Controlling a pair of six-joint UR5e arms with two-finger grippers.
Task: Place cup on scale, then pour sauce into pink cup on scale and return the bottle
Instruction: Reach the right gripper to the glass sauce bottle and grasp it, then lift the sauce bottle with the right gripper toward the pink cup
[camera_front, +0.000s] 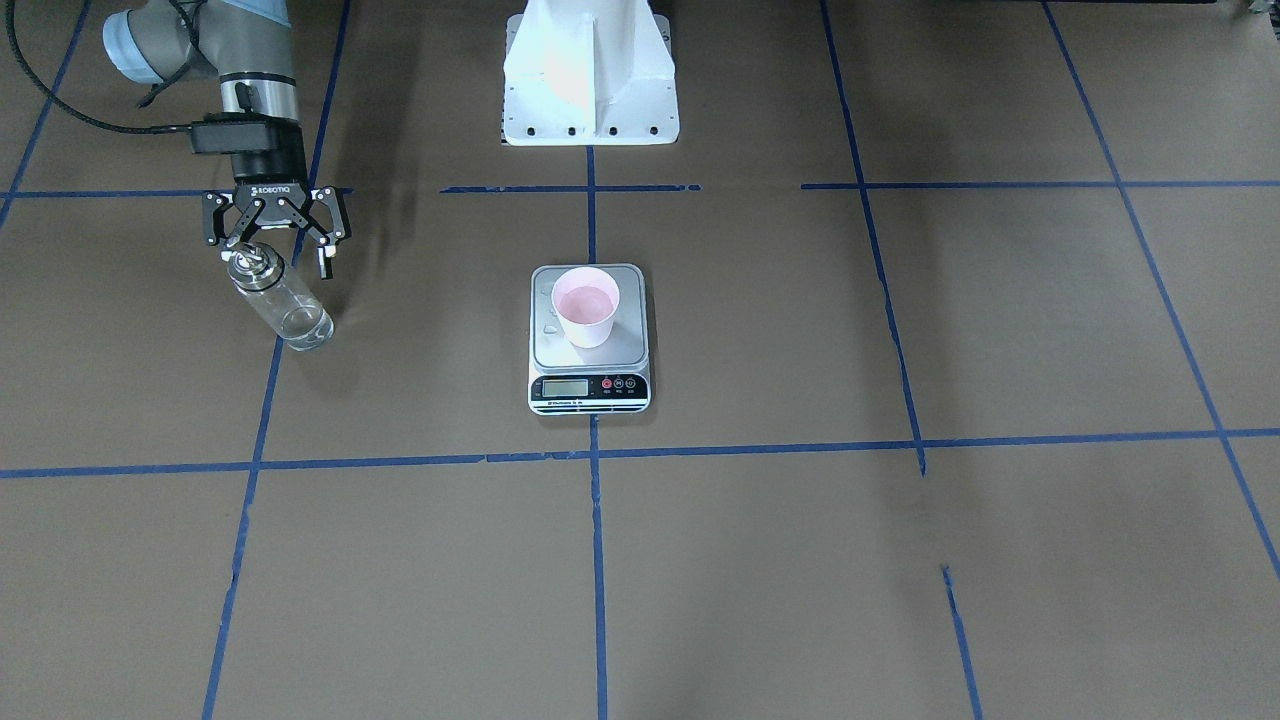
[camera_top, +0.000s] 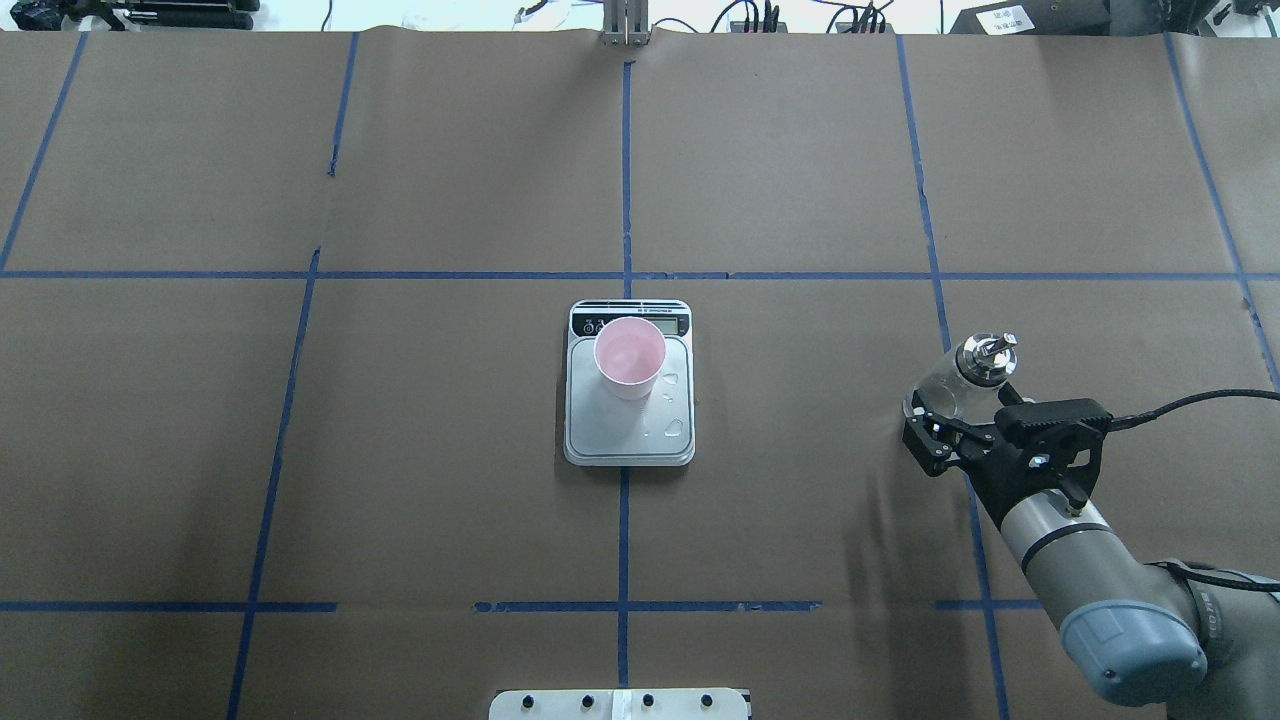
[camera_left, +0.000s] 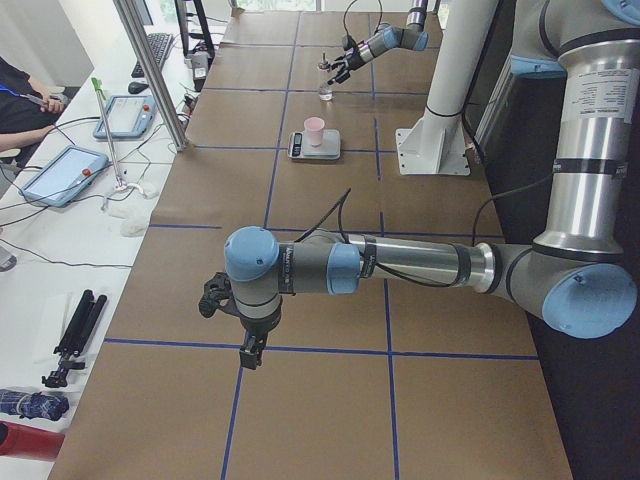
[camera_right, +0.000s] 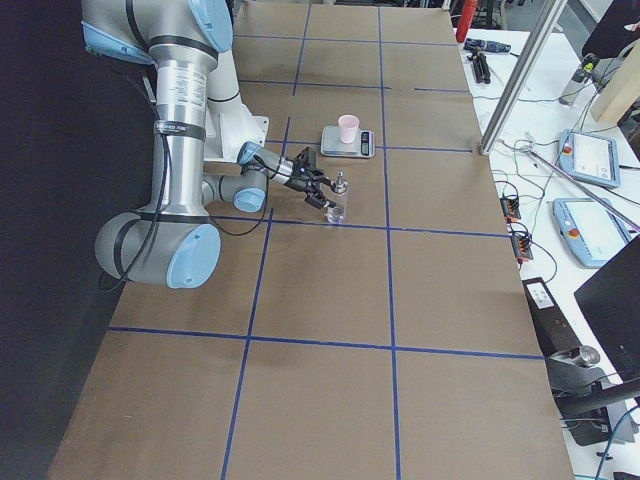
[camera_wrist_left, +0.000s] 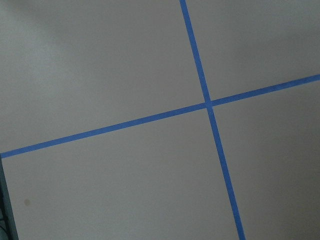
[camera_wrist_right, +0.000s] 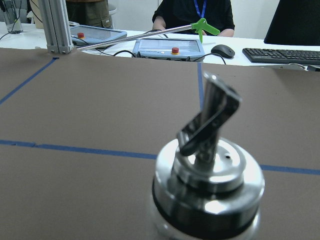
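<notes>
Lighting: bright, even, from overhead. Shadows: faint, soft on brown table (camera_front: 800, 330). Glare: white robot base (camera_front: 590, 70) overexposed; highlights on bottle (camera_wrist_right: 207, 185) cap. Focus: cap close-up soft. Left wrist view: dimmer, greyish.

Tabletop (camera_top: 800, 150) covered in brown paper and divided into rectangles by blue tape lines (camera_top: 623, 170). Along its far edge runs a white side bench (camera_left: 60, 250). The bench carries two tablet-style control pendants (camera_wrist_right: 167, 48), each with a red button, a black keyboard (camera_wrist_right: 282, 55), a black mouse (camera_wrist_right: 222, 50) and loose cables. An aluminium post (camera_wrist_right: 55, 25) stands at the tabletop's edge. A thin metal rod with a green end (camera_wrist_right: 202, 25) runs slantwise over the pendants. A person (camera_wrist_right: 195, 12) in a dark top with a blue lanyard sits behind the bench. A folded black tripod (camera_left: 75, 335) lies on the bench.
</notes>
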